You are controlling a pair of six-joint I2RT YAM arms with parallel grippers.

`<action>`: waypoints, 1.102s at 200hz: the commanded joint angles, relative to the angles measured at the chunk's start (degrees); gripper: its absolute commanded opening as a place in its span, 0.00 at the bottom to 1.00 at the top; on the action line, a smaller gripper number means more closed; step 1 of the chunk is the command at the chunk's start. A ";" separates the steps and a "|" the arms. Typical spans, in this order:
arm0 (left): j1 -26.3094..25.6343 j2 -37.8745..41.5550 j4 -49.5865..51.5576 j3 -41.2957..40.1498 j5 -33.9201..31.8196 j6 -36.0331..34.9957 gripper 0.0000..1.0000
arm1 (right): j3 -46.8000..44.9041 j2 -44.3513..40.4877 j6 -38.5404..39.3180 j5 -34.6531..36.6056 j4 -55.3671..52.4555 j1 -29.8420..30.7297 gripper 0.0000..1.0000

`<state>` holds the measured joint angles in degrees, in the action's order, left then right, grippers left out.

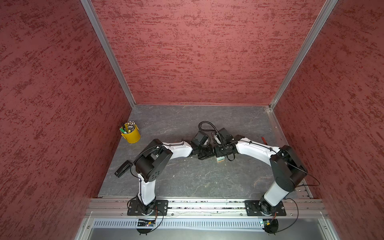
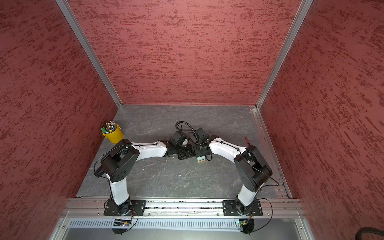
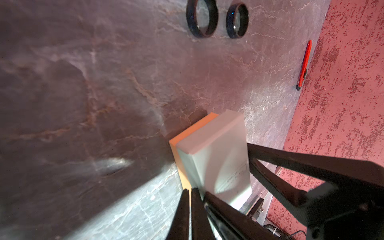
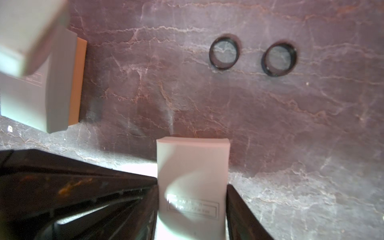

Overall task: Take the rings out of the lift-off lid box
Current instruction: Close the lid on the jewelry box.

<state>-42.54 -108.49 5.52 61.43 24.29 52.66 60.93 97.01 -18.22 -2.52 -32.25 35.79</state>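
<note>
Two black rings (image 4: 224, 53) (image 4: 278, 59) lie flat on the grey table, outside any box; the left wrist view shows them as well (image 3: 202, 17) (image 3: 237, 20). The lift-off lid box (image 4: 193, 158) is mint green on an orange base (image 3: 194, 128). My right gripper (image 4: 193, 185) is part open around it, one finger against each side of the mint lid. My left gripper (image 3: 190, 192) is shut on nothing, its tips at the edge of the orange base. In both top views the arms meet mid-table over the box (image 1: 220, 159) and hide the rings.
A second mint box with an orange base (image 4: 58, 83) lies beside the held one, and a blurred mint piece (image 4: 27, 35) sits close to the lens. A red pen (image 3: 303, 64) lies by the right wall. A yellow pen bucket (image 1: 131, 134) and a black stapler (image 1: 123, 168) stand at the left.
</note>
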 commanded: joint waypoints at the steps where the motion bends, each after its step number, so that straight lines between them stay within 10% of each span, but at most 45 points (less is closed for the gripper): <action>1: -0.08 -0.66 -1.05 0.02 0.32 -0.72 0.08 | 2.07 0.27 0.09 -0.48 -1.58 0.25 0.54; 220: 0.50 -0.15 -1.21 -1.87 -0.20 -0.28 0.10 | 0.01 -3.10 -2.24 1.31 -0.10 1.65 0.50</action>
<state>-42.26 -108.68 5.43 59.99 24.12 52.71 61.49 96.73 -19.18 -2.00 -33.95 36.93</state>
